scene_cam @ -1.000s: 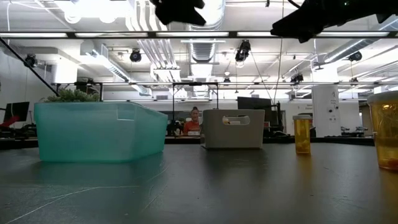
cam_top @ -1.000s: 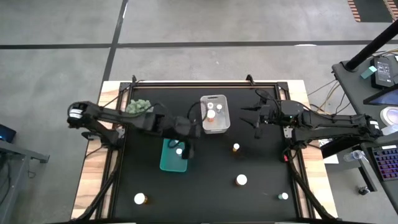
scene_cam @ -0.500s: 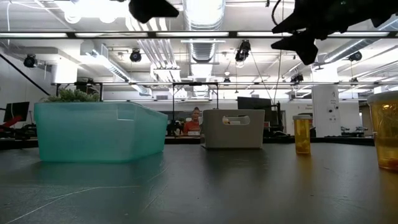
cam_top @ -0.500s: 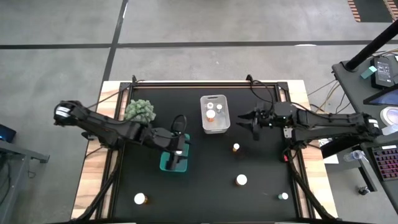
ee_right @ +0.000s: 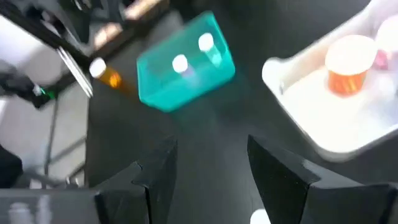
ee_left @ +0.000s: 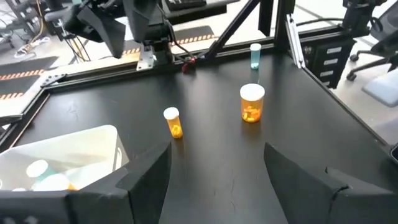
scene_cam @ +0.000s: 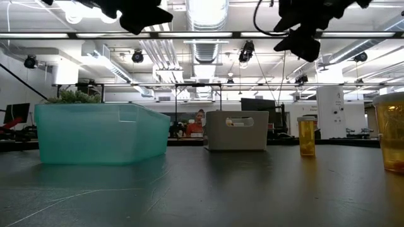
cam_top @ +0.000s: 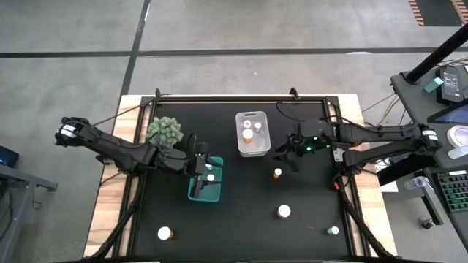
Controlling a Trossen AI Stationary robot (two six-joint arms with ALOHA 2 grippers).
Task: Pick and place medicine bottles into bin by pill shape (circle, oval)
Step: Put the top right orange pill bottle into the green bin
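- The black table (cam_top: pixel 241 226) carries a teal bin (cam_top: pixel 205 183) near its middle; everything below is placed against that bin.
- The left claw (cam_top: pixel 201 162) hangs over the teal bin's edge on the plant side, its fingers spread and empty; the left wrist view shows a wide gap between the two dark fingers (ee_left: pixel 146 177).
- Two white-capped bottles (ee_right: pixel 179 64) lie inside the teal bin, seen from the right wrist view.
- A green bushy plant (cam_top: pixel 164 131) sits just beyond the bin's far-left corner.
- The white bin (cam_top: pixel 252 133) stands beyond and to the right of the teal bin, near it but apart, and holds several bottles, among them an amber one with a white cap (ee_right: pixel 348 65).
- The right claw (cam_top: pixel 287 155) hovers well to the right of the teal bin, just past the white bin, with its fingers spread and nothing between them.
- A small amber bottle (cam_top: pixel 277 174) stands on the table to the right of the teal bin, just beside the right claw.
- A larger white-capped amber bottle (cam_top: pixel 284 212) stands nearer the front, to the bin's right.
- Another amber bottle (cam_top: pixel 165 234) stands in front of the bin, to its left.
- A small clear bottle (cam_top: pixel 333 231) stands far to the front right, well apart from the bin.
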